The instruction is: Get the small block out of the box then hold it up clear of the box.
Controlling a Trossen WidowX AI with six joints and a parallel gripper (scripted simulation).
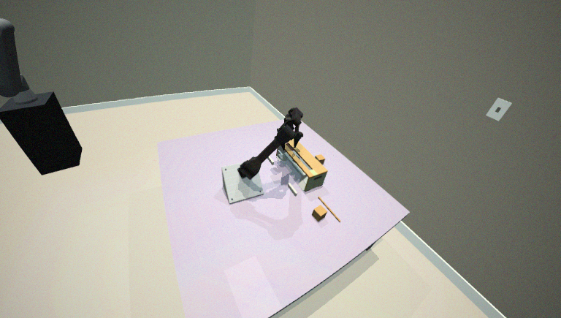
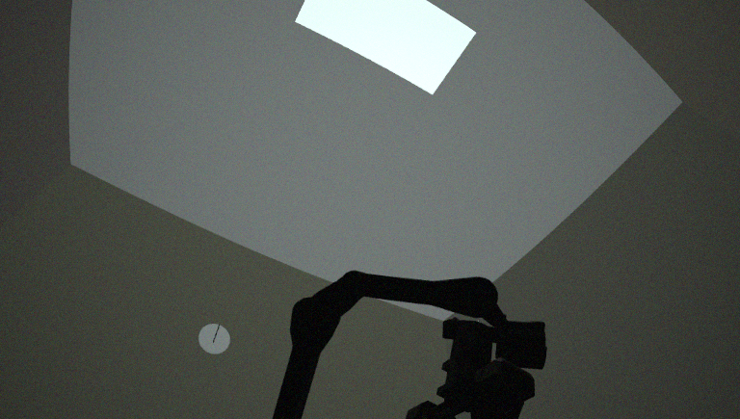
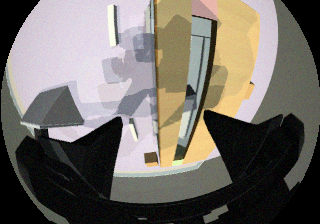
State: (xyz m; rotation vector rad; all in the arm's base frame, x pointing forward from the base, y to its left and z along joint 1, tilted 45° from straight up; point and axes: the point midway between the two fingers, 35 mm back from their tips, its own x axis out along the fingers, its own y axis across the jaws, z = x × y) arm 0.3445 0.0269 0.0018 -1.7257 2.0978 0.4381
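Black parallel-jaw gripper [image 1: 290, 146] [image 2: 480, 392] [image 3: 164, 118], fingers spread, nothing between them, sits over the orange-topped, clear-fronted box [image 1: 316, 165] [image 3: 173, 84], right of centre in the top view. Small dark shape [image 3: 190, 90] shows in the box's slot, wrist view right of centre; can't confirm it's the task block.
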